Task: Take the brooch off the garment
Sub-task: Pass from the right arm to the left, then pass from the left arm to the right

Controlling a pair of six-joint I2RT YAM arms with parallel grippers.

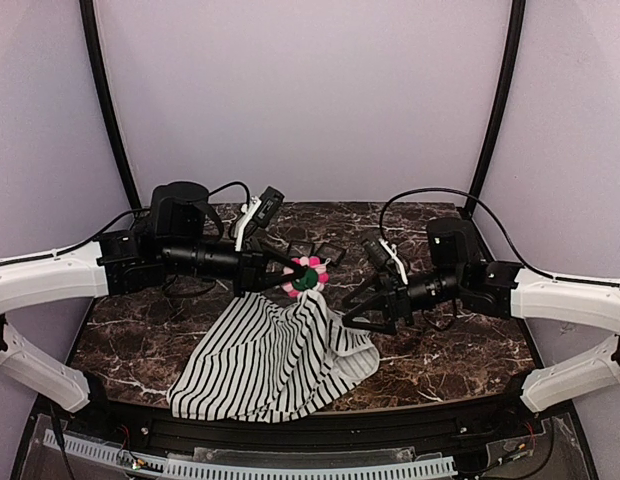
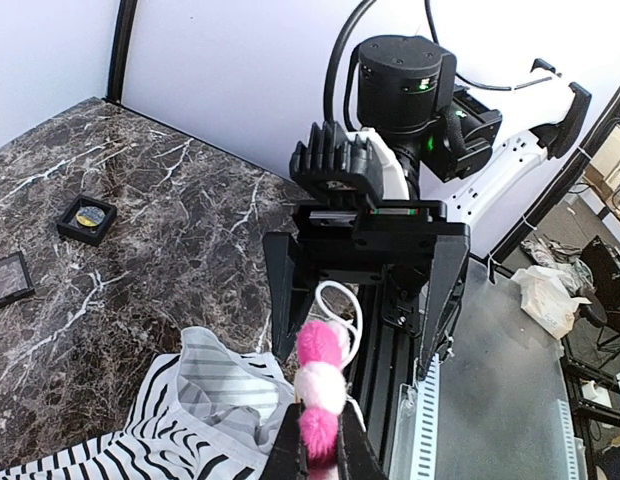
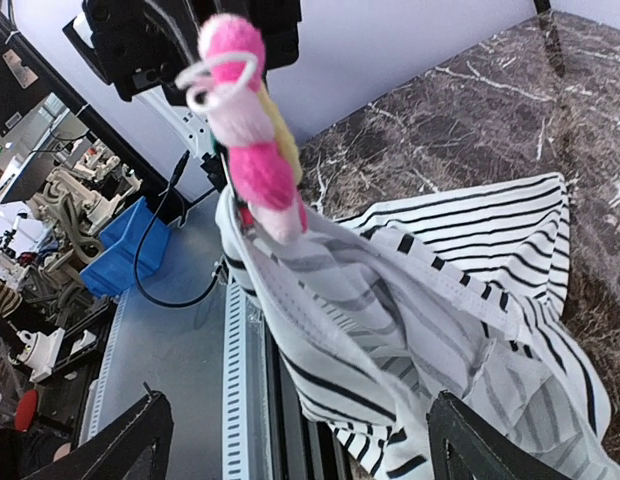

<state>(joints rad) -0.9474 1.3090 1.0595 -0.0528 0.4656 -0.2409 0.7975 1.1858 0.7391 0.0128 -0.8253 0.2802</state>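
Two arms reach in over the dark marble table from either side of the overhead view. Coming from the left of the frame, the left claw is closed tight on the brooch — pink and white balls round a dark green centre — and holds it up off the table just left of the frame's middle. In the left wrist view the brooch sits pinched between that claw's fingers at the bottom edge.

The garment hangs from the brooch, its top drawn up to a peak and its striped lower part spread on the table toward the bottom centre. Right of the brooch, the right claw stands wide open with nothing in it, close beside the raised cloth — whether it touches the cloth I cannot tell. A few small black frames lie on the table just above the brooch in the frame.
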